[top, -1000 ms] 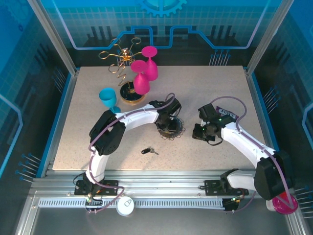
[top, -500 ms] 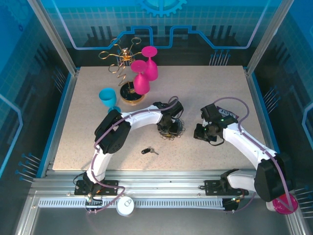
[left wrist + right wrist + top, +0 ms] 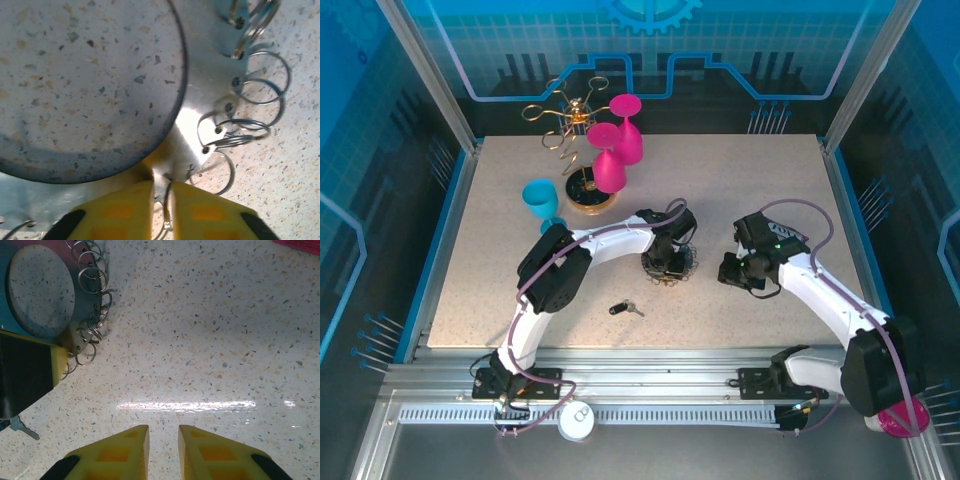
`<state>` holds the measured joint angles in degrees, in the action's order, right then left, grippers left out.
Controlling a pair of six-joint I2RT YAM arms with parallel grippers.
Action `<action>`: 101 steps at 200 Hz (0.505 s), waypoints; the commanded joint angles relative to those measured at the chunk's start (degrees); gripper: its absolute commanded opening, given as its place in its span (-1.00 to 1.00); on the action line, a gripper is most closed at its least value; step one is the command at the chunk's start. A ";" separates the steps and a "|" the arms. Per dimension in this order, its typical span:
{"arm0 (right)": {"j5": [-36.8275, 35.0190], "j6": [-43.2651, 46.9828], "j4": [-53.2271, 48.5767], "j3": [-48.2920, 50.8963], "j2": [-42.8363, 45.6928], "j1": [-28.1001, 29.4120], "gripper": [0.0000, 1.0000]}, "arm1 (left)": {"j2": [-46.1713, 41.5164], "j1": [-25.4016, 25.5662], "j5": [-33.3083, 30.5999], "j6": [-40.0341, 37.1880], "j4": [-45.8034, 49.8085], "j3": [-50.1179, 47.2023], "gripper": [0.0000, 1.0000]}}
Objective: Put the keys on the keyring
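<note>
The keyring (image 3: 672,265), a large dark ring fringed with small silvery links, lies at the middle of the table. My left gripper (image 3: 663,258) is closing on its rim. In the left wrist view the yellow fingers (image 3: 125,210) pinch the metal band (image 3: 200,75) and a link, with the left gripper (image 3: 161,189) almost closed. The keys (image 3: 625,309), a tiny black-headed bunch, lie loose nearer the front edge, and a key blade (image 3: 21,428) shows at the left. My right gripper (image 3: 730,272) hovers low to the right of the keyring (image 3: 84,307); the right gripper (image 3: 163,434) is open over bare table.
A gold wire rack (image 3: 570,120) on a round wooden base (image 3: 590,195) stands at the back left with two pink goblets (image 3: 612,160). A cyan goblet (image 3: 541,200) stands to its left. Bare speckled tabletop (image 3: 770,190) lies at the back right.
My left gripper has shifted slightly on the keyring, nudging it a little. The right gripper has drifted a touch to the right. The keys have not moved.
</note>
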<state>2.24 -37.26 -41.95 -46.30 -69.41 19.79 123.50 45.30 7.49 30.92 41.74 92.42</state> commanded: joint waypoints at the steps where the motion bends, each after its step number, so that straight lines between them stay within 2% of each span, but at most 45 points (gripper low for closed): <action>1: 0.93 -0.06 -1.00 0.86 1.29 -0.90 -0.53 | 1.31 0.51 1.22 -1.03 1.55 1.62 -0.74; 52: 0.93 -0.19 -1.33 0.49 1.64 -1.20 -0.53 | -1.17 0.49 0.16 -0.70 1.35 1.58 -1.00; 101: 1.10 -0.10 -1.29 0.38 1.57 -1.30 -0.53 | -5.39 -0.51 3.59 2.40 0.09 0.62 -1.00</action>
<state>2.26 -37.26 -41.98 -46.04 -68.77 19.31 122.91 45.28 8.03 31.51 41.71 92.55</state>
